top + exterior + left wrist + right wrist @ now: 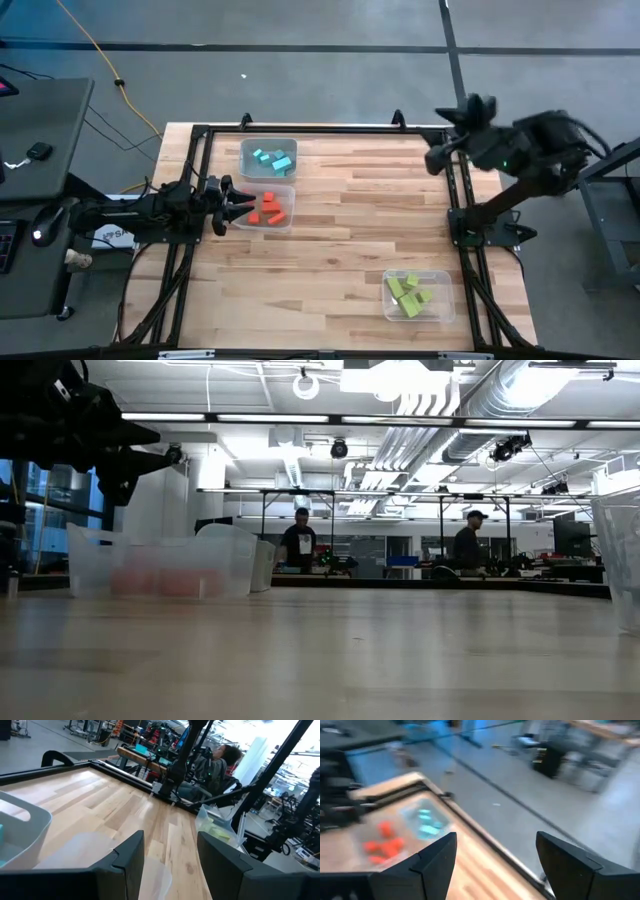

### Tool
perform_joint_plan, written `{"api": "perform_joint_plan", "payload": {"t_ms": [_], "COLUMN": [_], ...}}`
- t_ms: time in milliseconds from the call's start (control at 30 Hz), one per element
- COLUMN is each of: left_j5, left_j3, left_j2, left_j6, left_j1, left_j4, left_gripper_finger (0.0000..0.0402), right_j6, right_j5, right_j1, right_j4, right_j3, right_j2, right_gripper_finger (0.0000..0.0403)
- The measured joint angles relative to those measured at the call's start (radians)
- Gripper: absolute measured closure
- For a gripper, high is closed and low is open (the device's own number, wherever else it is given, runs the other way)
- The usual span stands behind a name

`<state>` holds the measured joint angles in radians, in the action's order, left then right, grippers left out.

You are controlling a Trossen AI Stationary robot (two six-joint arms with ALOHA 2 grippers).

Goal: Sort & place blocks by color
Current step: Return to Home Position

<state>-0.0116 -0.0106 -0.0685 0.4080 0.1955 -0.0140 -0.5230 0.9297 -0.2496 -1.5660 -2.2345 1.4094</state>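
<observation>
1. Blocks first: they're all sitting in bins, one colour per bin. The cyan blocks are in the cyan bin, a clear tub on the left half of the table near its far edge.
2. The orange blocks are in the orange bin, another clear tub touching the cyan one on its near side.
3. The green blocks are in the green bin, well apart from the other two, down at the table's near right corner. I don't see any blocks loose on the wood.
4. The left gripper is just beside the orange bin's left wall, pointing toward it. In the left wrist view its two dark fingers are spread apart with nothing between them, just tabletop past them.
5. From the low view that gripper hangs in the air above a clear tub with a reddish blur inside, not touching it.
6. The right gripper is up off the table at the far right edge, by the black frame rail. In the right wrist view its fingers are wide apart too, and it holds nothing.
7. Background stuff: a person and a second person stand in the room behind the table.
</observation>
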Motion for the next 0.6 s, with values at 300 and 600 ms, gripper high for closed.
{"api": "perform_joint_plan", "payload": {"t_ms": [300, 600], "left_j5": [0.0, 0.0], "left_j3": [-0.001, -0.001], "left_j2": [0.0, 0.0], "left_j6": [0.0, 0.0], "left_j1": [0.0, 0.0], "left_j4": [0.0, 0.0], "left_gripper_finger": [0.0245, 0.0245], "right_j6": [-0.087, -0.147], "right_j5": [0.115, 0.235], "right_j1": [-0.124, -0.126], "right_j4": [0.235, 0.441], "right_j3": [0.541, 1.018], "right_j2": [-0.305, -0.579], "right_gripper_finger": [0.0139, 0.0139]}}
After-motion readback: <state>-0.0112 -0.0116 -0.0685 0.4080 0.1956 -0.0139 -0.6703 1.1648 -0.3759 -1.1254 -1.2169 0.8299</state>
